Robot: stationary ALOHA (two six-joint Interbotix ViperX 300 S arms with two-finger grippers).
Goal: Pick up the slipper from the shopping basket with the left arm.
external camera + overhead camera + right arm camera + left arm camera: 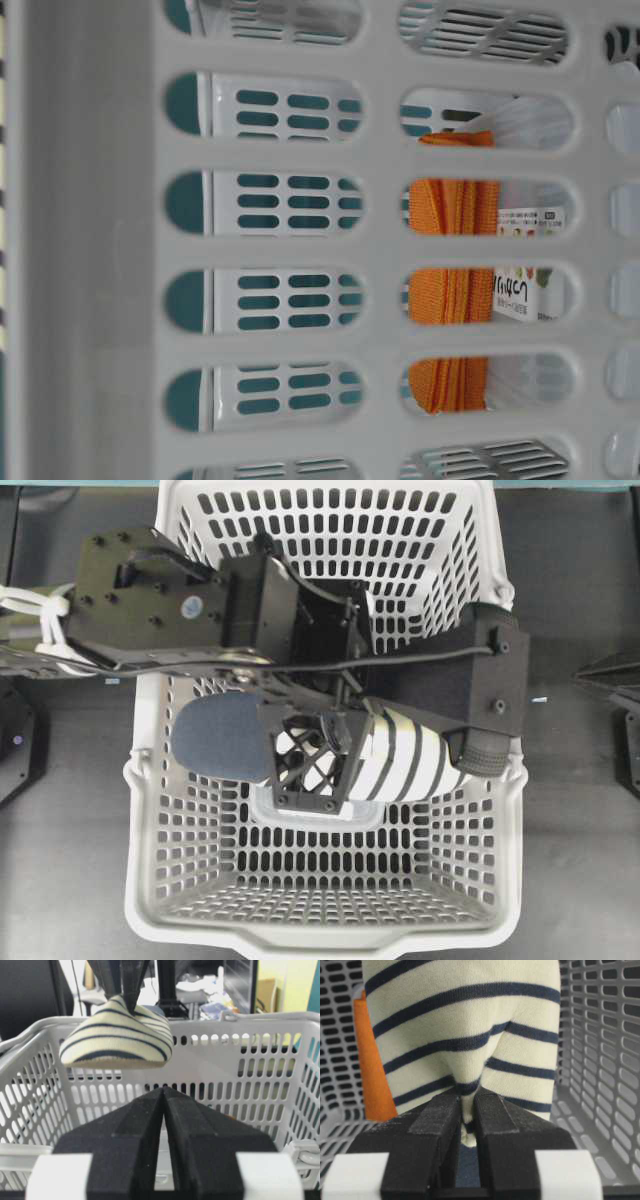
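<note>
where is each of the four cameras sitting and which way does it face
Overhead: above, facing down into the basket; left arm holds the slipper.
Table-level: pressed against the basket wall, looking through its slots at an orange cloth; no robot.
Left wrist: along the left gripper, pinching slipper fabric.
Right wrist: outside the basket, past the shut right gripper.
Both wrist views share the slipper.

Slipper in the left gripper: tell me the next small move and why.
Probably raise it a little more. The left gripper is shut on the slipper, which in the right wrist view hangs about level with the shopping basket rim, not yet clearly above it.
</note>
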